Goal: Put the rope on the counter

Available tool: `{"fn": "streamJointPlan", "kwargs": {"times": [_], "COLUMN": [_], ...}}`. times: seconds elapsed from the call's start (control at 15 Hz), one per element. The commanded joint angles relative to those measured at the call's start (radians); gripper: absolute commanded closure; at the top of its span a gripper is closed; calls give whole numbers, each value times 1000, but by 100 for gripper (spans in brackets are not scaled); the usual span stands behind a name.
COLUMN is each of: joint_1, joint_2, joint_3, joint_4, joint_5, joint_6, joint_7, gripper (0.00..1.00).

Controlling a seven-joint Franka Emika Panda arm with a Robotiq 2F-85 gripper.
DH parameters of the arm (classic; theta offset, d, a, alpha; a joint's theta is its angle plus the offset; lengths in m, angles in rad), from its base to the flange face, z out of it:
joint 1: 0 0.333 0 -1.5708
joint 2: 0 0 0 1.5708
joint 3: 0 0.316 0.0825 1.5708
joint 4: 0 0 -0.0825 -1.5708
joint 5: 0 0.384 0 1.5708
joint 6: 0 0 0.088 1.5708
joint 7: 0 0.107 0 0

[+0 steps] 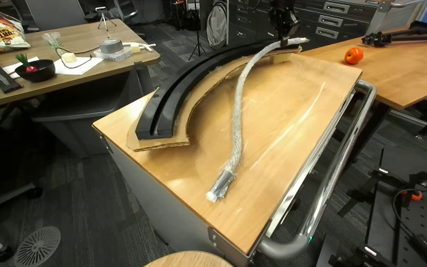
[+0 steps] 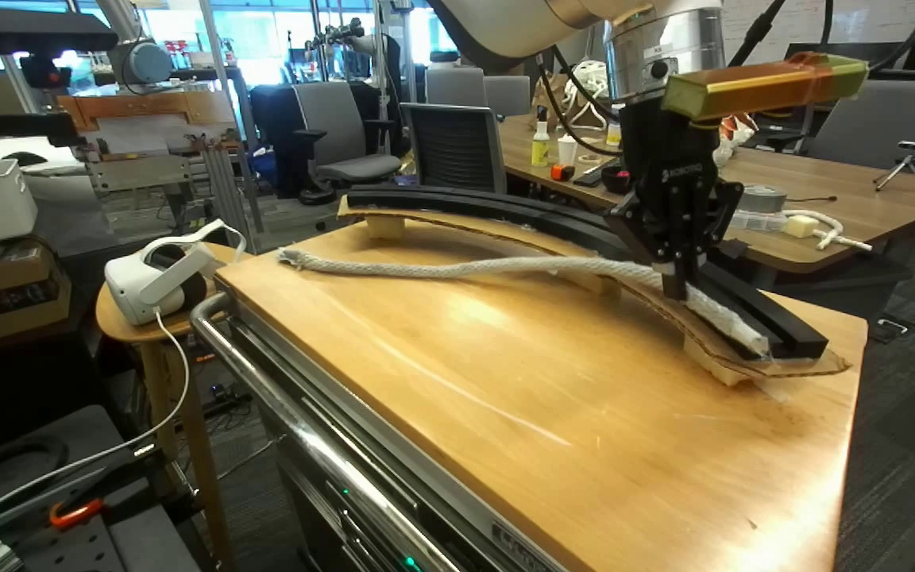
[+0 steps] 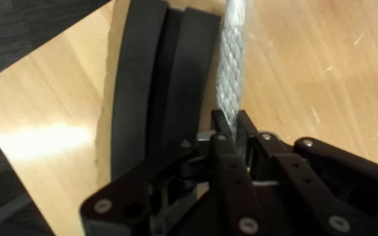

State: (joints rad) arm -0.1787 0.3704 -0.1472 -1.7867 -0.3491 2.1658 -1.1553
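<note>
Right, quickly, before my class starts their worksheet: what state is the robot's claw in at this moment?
Claw: closed, holding the braided rope near one end.

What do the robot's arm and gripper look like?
The arm is white with a silver wrist section. The gripper is black and jointed, with narrow fingers, silver screws and pale ROBOTIQ lettering. A yellow-orange bar juts out near its top.

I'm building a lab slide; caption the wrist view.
Black jointed gripper pinches a pale grey braided rope beside a curved black grooved strip, over a light-wood counter.
</note>
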Motion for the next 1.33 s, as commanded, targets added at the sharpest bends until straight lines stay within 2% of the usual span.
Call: {"fn": "streamJointPlan", "kwargs": {"times": [0.0, 0.2, 0.4, 0.47, 0.53, 0.6, 0.87, 1.07, 1.13, 1.2, 1.27], "joint_1": [-3, -6, -13, -19, -21, -28, -71, -97, -109, -85, -96], "joint_2": [-173, -236, -293, -315, -341, -384, -580, -739, -793, -648, -697], "joint_3": [-13, -15, -16, -17, -23, -28, -89, -169, -197, -165, -186], "joint_4": [-229, -370, -494, -531, -570, -611, -772, -865, -894, -795, -822], "joint_5": [-17, -5, 2, 24, 20, 36, 50, 90, 96, 64, 67], "joint_6": [8, 50, 155, 205, 263, 293, 408, 456, 465, 418, 422], "joint_7": [110, 212, 283, 295, 331, 332, 308, 254, 245, 290, 278], "gripper": [96, 96, 96, 64, 63, 56, 27, 5, 0, 15, 6]}}
